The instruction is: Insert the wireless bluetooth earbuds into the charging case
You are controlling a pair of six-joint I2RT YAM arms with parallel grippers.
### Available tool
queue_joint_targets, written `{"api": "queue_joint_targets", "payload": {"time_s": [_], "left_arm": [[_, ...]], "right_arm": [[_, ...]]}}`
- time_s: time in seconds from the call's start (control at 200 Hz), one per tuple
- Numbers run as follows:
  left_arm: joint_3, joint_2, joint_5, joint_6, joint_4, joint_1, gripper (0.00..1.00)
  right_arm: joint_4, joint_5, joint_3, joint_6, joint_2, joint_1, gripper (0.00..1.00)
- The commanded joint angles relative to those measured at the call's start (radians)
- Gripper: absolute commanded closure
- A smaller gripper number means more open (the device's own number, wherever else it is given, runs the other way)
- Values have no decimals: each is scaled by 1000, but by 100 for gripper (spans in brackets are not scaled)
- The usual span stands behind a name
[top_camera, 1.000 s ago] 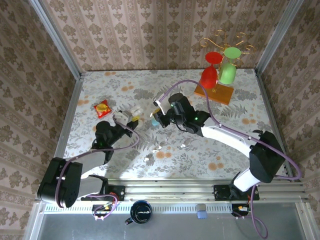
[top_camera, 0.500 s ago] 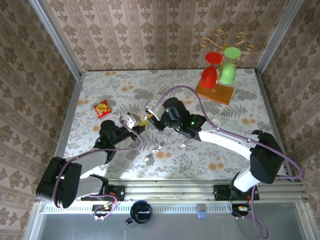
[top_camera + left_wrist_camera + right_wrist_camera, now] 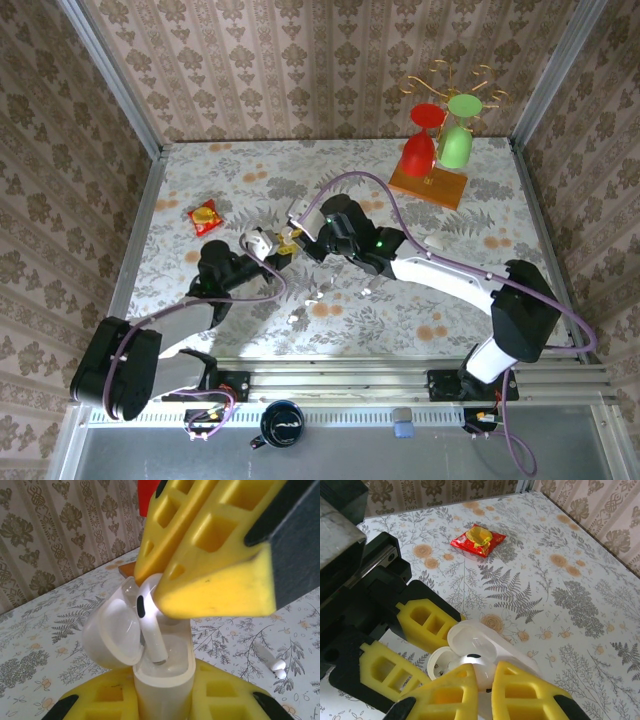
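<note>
Two arms: bolted at the near edge of the table [image 3: 480, 260], both reaching in so that their tools meet over its middle, a little left of centre.
Mug [image 3: 283, 423]: dark, on the grey ledge nearest the camera, between the two bases.
Left gripper [image 3: 165, 702]: clenched on the case, with one yellow pad on each side of its lower body.
Case [image 3: 165, 677]: glossy white and upright between those pads, mouth facing up; in the top view it is a small white spot at the left arm's tip.
Lid [image 3: 112, 637]: swung open on its hinge, standing to the left of the mouth in the left wrist view, hollow side towards the earbud.
Right gripper [image 3: 481, 682]: clamped on the earbud's head from above, its yellow fingers just over the case and close to the left pads.
Earbud [image 3: 150, 630]: white, stem pointing down, with the tip at the mouth of the case (how deep it sits I cannot tell).
Loose earbud [image 3: 276, 666]: a second white one, lying on the table to the right of the case in the left wrist view, well apart from both grippers.
Packet [image 3: 205, 216]: red and yellow, flat on the table, left of and beyond the grippers.
Stand [image 3: 437, 150]: at the far right, on a wooden base, with red and green cups hung on it.
</note>
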Motion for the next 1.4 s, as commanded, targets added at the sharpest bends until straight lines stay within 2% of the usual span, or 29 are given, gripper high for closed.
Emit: {"api": "queue_joint_targets", "payload": {"time_s": [0.0, 0.335, 0.455, 0.505, 0.7, 0.82, 0.91, 1.02, 1.27, 1.335, 1.395], "left_arm": [[33, -24, 21, -29, 13, -7, 100], [38, -28, 41, -53, 8, -8, 100], [36, -30, 32, -60, 6, -7, 100], [38, -31, 34, -60, 3, -7, 100], [33, -32, 33, -51, -3, -6, 100], [21, -32, 23, -42, 0, 4, 100], [8, -32, 32, -36, 22, 12, 100], [-1, -35, 41, -30, 49, 14, 100], [-27, -65, 31, -26, 50, 46, 100], [-38, -75, 23, -21, 52, 59, 100], [-45, -88, 21, -24, 55, 59, 100]], "right_arm": [[-23, -28, 35, -19, 19, 12, 89], [-63, -73, 67, -39, 60, 22, 87], [-75, -68, 69, -49, 50, 22, 78], [-72, -64, 69, -43, 38, 23, 71], [-8, -81, 31, 16, -24, 6, 61], [58, -146, -21, 107, -72, -33, 54], [142, -263, -80, 211, -107, -99, 49], [201, -306, -134, 347, -139, -158, 45], [99, -144, -209, 570, -189, -217, 41], [17, -88, -212, 624, -184, -218, 41], [-50, -87, -212, 648, -174, -219, 41]]}}
